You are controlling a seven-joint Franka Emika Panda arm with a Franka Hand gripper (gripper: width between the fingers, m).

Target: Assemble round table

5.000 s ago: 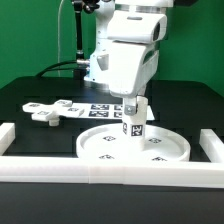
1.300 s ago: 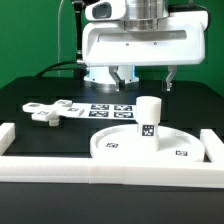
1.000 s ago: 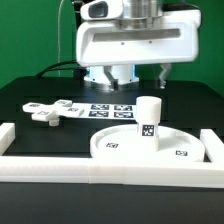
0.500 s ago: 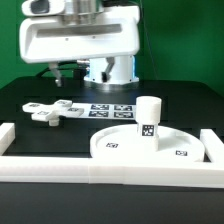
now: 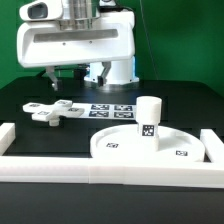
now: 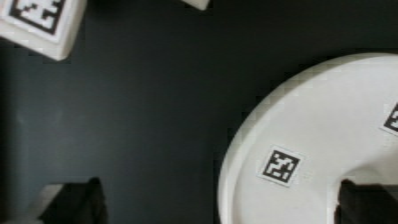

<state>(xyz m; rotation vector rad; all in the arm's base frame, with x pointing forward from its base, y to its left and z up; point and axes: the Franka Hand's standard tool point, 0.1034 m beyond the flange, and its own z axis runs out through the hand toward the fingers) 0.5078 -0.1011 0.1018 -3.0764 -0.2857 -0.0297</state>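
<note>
Claw [image 5: 75,74] spread wide, empty, hovering on the foot's [image 5: 50,110] side, at the exterior view's left.

Progress, my read: about halfway. Leg [image 5: 149,118] stands upright mid-disc [image 5: 112,143]; can't tell if it's fully seated. Left to do: foot onto leg top.

Foot lies flat on the black table [image 5: 30,132], well apart from the disc. All parts white plastic, tagged; disc is rimmed.

The curved rim of a white disc [image 6: 329,115] lies on the black desk [image 6: 143,120], with a small square tag [image 6: 279,166] near its edge. The claw [image 6: 221,203] is spread wide and holds nothing. A tagged white corner [image 6: 39,22] sits apart from the disc.
</note>
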